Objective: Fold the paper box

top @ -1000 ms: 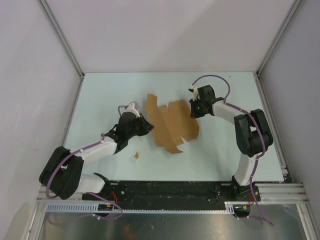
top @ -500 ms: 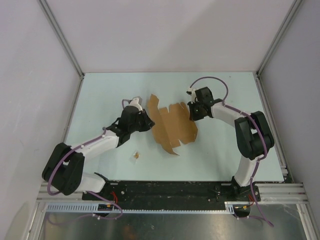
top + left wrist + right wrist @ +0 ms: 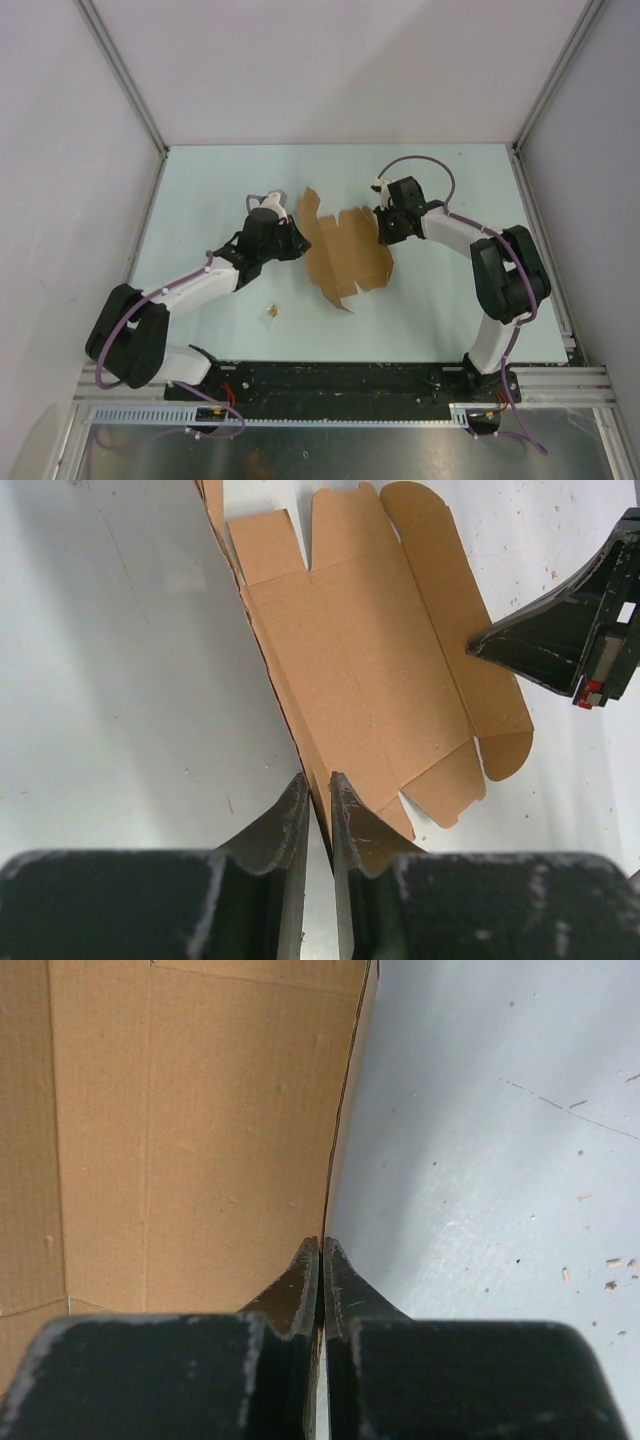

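Straddling the raised edge of the paper box (image 3: pixel 370 650) with my left gripper (image 3: pixel 318 785), jaws slightly apart; sheet stretches ahead and rightward, long axis away. Opposite edge meets my right gripper (image 3: pixel 321 1245), jaws together.

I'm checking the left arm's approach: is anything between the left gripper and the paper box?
Nothing visible does. The left gripper sits at the raised left edge of the paper box, and that edge runs into the narrow gap between its fingers. The small brown scrap lies well clear of both.

pale table (image 3: pixel 200 190), on it paper box (image 3: pixel 345 250) and tiny brown scrap (image 3: pixel 271 311)
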Robot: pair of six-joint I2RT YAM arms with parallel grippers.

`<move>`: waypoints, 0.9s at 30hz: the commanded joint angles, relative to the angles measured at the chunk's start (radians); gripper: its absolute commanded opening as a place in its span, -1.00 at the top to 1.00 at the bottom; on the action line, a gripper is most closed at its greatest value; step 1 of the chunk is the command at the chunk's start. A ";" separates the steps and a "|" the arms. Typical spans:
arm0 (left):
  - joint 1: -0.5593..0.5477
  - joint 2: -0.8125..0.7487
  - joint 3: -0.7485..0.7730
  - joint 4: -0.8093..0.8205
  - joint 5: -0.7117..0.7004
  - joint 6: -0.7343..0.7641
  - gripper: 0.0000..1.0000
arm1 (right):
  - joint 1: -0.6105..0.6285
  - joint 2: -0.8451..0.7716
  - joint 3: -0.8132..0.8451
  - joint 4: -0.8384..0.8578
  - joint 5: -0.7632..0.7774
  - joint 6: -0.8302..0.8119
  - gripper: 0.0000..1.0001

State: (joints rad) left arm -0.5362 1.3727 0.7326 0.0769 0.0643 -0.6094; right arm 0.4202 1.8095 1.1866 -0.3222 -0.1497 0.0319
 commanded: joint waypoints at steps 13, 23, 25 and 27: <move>-0.030 0.084 0.148 0.003 0.109 0.000 0.60 | 0.037 -0.049 -0.022 0.008 -0.070 0.026 1.00; -0.053 0.141 0.179 0.003 0.095 0.008 0.50 | 0.043 -0.050 -0.030 0.009 -0.062 0.026 1.00; -0.053 0.135 0.176 -0.003 0.085 0.016 0.27 | 0.043 -0.052 -0.030 0.011 -0.063 0.023 1.00; -0.053 0.137 0.174 -0.012 0.083 0.020 0.07 | 0.043 -0.053 -0.030 0.009 -0.062 0.025 1.00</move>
State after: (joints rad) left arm -0.5854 1.5112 0.8890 0.0692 0.1631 -0.6075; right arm 0.4435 1.7947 1.1633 -0.3134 -0.1707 0.0536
